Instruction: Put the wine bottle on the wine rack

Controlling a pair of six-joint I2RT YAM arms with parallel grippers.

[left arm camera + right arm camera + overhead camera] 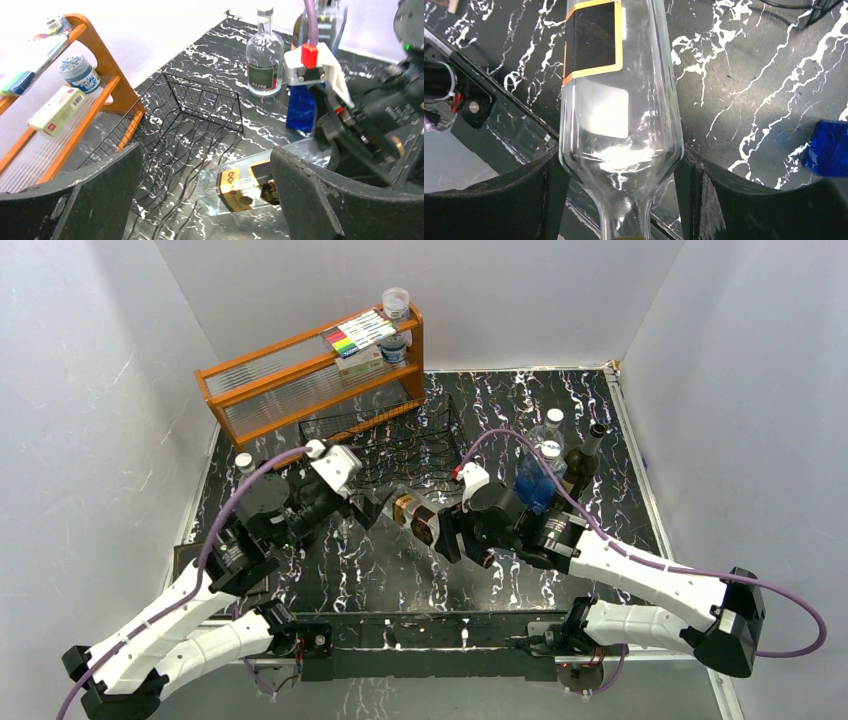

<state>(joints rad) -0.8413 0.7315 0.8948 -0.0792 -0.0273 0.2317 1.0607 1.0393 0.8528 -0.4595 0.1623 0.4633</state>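
The wine bottle [415, 515] is clear glass with a black and gold label. It lies nearly level just in front of the wine rack [400, 440], a low black wire rack, with its base toward the rack. My right gripper [621, 170] is shut on the wine bottle [619, 125] at its shoulder, a finger pressed on each side. My left gripper [205, 165] stands wide open well above the base end of the wine bottle [240, 187], without touching the glass. The wine rack [200, 110] holds no bottle.
An orange wooden shelf [310, 375] with boxes and jars stands behind the rack. A clear bottle [264, 55], a blue bottle [535, 485] and a dark bottle [585, 460] stand at the right of the rack. A small bottle [244, 462] stands at the left.
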